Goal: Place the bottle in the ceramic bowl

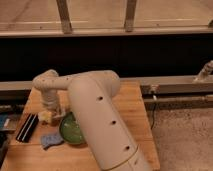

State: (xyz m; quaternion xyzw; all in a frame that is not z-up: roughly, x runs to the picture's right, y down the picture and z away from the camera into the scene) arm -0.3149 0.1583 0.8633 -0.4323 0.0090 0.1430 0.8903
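Observation:
The green ceramic bowl point(70, 131) sits on the wooden table point(132, 107), front left; my white arm covers its right side. My gripper point(52, 111) hangs at the end of the bent arm, just left of the bowl's far rim. A small cream object, apparently the bottle point(45, 117), shows right under the gripper, beside the bowl and not in it. I cannot tell whether it is held or resting on the table.
A black rectangular bar point(27, 128) lies at the table's left edge. A pale bluish sponge or cloth lies flat in front of the bowl. A dark wall and a rail run behind the table. Grey floor lies to the right.

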